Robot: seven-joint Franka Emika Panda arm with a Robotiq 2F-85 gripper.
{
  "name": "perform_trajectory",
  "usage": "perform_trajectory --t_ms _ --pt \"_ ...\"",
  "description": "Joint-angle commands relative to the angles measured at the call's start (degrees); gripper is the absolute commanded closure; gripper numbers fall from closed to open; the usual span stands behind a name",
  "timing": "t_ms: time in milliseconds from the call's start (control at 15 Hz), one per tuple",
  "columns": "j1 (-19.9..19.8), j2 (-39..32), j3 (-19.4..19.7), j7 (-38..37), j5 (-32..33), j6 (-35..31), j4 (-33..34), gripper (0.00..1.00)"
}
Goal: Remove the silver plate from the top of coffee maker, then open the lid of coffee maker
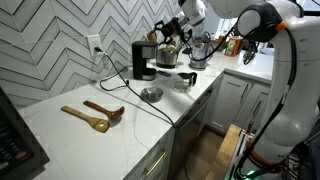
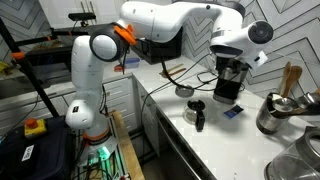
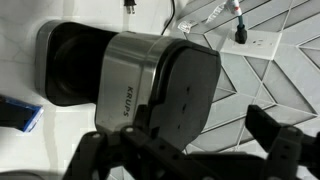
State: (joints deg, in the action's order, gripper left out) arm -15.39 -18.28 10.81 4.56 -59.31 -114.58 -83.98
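Hanging above the coffee maker, the end effector stands open, holding nothing

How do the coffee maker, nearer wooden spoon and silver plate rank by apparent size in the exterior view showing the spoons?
1. coffee maker
2. wooden spoon, though it lies nearer the camera, so this place is unsure
3. silver plate

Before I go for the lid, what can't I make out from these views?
- Wrist view: the gripper covers the lid's lower edge.
- In an exterior view, the gripper hides the coffee maker's top.
- In an exterior view, the gap between gripper and coffee maker is too small and cluttered to judge.
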Motion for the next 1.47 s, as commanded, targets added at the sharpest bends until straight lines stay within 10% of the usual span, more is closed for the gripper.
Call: perform_trajectory --t_ms 0,1400 --pt "-0.8 -0.8 -1.1 1.1 -1.2 0.0 2.1 0.00" --pt "1.4 -9.1 -4.7 0.0 6.3 1.1 22.9 0.00"
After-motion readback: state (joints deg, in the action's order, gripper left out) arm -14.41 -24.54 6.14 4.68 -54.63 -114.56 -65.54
